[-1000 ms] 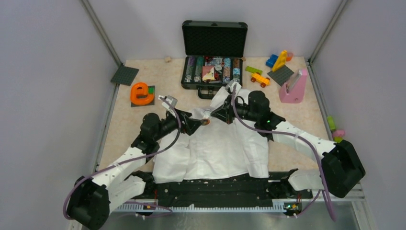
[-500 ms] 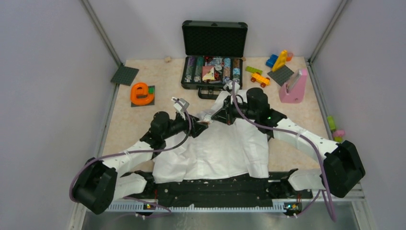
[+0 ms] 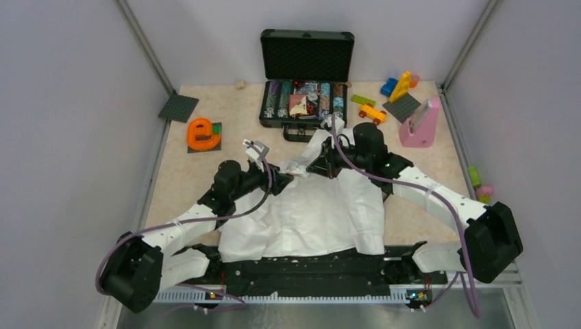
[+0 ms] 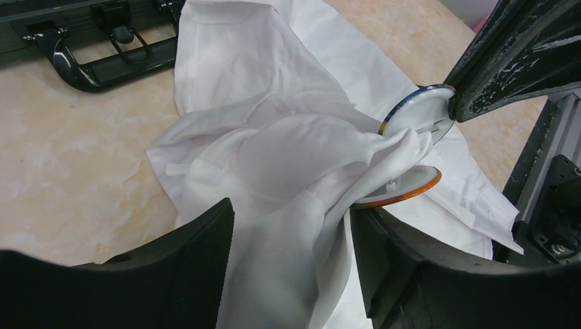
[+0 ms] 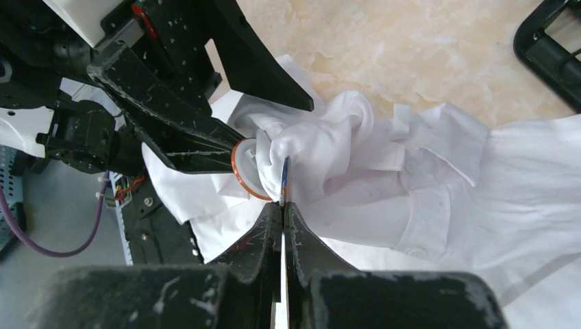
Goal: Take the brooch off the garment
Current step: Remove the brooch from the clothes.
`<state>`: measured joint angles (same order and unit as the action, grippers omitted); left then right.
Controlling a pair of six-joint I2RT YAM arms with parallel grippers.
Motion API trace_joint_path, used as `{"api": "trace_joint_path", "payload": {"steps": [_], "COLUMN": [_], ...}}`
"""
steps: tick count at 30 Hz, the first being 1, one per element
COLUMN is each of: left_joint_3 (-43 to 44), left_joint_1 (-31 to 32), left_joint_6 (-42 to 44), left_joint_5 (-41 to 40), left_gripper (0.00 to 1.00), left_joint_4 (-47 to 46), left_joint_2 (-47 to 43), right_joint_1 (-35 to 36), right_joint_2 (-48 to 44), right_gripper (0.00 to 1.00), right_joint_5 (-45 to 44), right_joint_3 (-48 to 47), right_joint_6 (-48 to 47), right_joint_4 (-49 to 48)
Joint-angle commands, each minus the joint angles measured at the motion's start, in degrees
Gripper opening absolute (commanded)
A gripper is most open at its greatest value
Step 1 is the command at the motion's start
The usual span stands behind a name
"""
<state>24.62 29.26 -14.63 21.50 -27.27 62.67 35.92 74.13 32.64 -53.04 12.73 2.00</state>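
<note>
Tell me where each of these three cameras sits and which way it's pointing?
Top external: fixed above and behind the arms, looking down on the table; both arms, the shirt and an open case show.
Left wrist: rides the left arm, looking past its open left tool at the bunched shirt and brooch.
Right wrist: rides the right arm, looking along its shut right tool, which pinches the brooch.
Shared: both wrist views see the brooch from opposite sides, each catching the other arm's tool.
</note>
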Motion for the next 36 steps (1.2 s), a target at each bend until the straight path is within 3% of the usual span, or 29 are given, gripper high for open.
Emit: {"api": "trace_joint_path", "payload": {"steps": [1, 5, 9, 12, 16, 21, 24, 30, 36], "left_joint_3": [-0.36, -1.34, -2.34, -2.39, -1.07, 1.56, 5.04, 10.98, 15.39], "left_joint_1": [-0.01, 0.01, 0.01, 0.01, 0.01, -0.04, 0.01, 0.01, 0.18], "left_joint_6": [2.25, 2.33, 2.75, 2.22, 3.03, 4.31, 7.91, 12.62, 19.50], "left_joint_5": [0.68, 6.30, 7.48, 7.54, 6.43, -1.23, -0.21, -0.12, 14.72], "left_gripper": [0.67, 0.76, 0.78, 0.78, 0.80, 0.85, 0.84, 0.84, 0.71], "left_joint_4": [-1.26, -4.50, -7.06, -7.08, -4.78, -3.44, -2.69, 1.90, 5.48], "left_joint_2": [-1.88, -1.01, -1.73, -4.56, -9.55, -13.59, -12.31, -11.41, -6.36], "right_joint_1": [-1.11, -1.12, -1.12, -1.16, -0.77, -0.77, -0.77, -0.68, -0.62], "right_joint_2": [-1.83, -3.96, -5.43, -8.15, -11.97, -14.93, -14.31, -11.58, -10.33], "right_gripper": [0.00, 0.00, 0.00, 0.00, 0.00, 0.00, 0.00, 0.00, 0.00], "right_joint_5": [0.65, -1.36, -3.84, -0.52, 9.39, 11.43, 14.21, 11.73, 11.16], "right_joint_3": [-1.71, 2.10, 3.39, 6.18, 6.15, 6.01, 4.39, -0.74, -1.07], "right_joint_6": [-1.17, -2.76, -8.47, -16.31, -31.07, -40.97, -41.93, -39.94, -35.71], "right_joint_4": [-0.23, -7.19, -10.30, -15.81, -12.44, -8.67, -7.57, 0.07, -1.06]}}
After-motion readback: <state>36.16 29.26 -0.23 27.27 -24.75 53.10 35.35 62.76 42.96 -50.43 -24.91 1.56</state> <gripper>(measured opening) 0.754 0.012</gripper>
